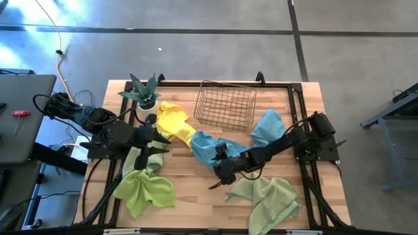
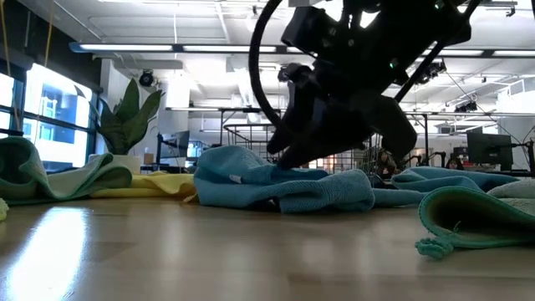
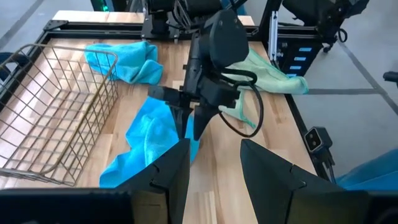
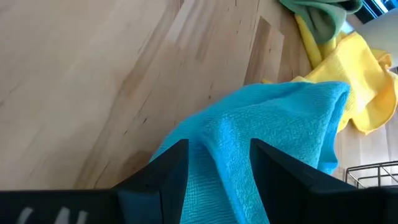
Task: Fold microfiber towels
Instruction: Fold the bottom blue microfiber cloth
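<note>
The right end effector [image 1: 219,171] sits low at the center of the high view, fingers a narrow gap apart with a ridge of the light blue towel [image 1: 208,149] between them; I think it's only straddling, not pinching. That towel lies bunched mid-bench, its end touching the yellow towel [image 1: 175,123]. Pull now and it could drag the yellow one along, or slip free. The left end effector [image 1: 157,136] hovers at center left, partly spread, holding nothing. The wire basket [image 1: 226,104] at top center could snag a corner
</note>
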You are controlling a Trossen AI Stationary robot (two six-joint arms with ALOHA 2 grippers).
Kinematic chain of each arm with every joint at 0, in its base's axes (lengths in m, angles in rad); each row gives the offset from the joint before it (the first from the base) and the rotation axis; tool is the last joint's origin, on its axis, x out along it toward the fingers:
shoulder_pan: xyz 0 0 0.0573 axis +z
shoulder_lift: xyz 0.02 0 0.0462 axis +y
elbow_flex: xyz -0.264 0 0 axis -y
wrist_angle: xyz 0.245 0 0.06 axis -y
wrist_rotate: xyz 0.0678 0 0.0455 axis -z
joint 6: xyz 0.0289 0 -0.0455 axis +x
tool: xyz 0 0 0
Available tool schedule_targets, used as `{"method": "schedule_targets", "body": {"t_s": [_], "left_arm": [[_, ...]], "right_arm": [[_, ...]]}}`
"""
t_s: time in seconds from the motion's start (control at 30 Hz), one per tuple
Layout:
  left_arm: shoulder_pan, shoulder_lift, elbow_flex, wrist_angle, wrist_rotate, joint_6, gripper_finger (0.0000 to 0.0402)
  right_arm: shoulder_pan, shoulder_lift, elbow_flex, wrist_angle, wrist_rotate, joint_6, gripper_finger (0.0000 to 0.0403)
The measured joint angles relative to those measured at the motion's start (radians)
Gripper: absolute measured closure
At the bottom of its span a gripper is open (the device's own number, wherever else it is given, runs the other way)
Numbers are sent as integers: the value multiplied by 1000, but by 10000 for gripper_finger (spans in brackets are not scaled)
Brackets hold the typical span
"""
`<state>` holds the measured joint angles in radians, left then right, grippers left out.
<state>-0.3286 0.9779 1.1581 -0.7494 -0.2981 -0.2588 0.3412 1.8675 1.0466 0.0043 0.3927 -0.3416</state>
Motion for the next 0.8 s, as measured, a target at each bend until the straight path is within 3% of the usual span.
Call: {"method": "schedule_targets", "body": {"t_s": [0.53, 0.8], "left_arm": [[0, 0, 0, -3, 0, 0, 271], [0, 0, 0, -2, 1, -11, 271]], "right_arm": [[-41, 0, 0, 5, 28, -60, 238], [1, 0, 0, -15, 18, -42, 238]]}}
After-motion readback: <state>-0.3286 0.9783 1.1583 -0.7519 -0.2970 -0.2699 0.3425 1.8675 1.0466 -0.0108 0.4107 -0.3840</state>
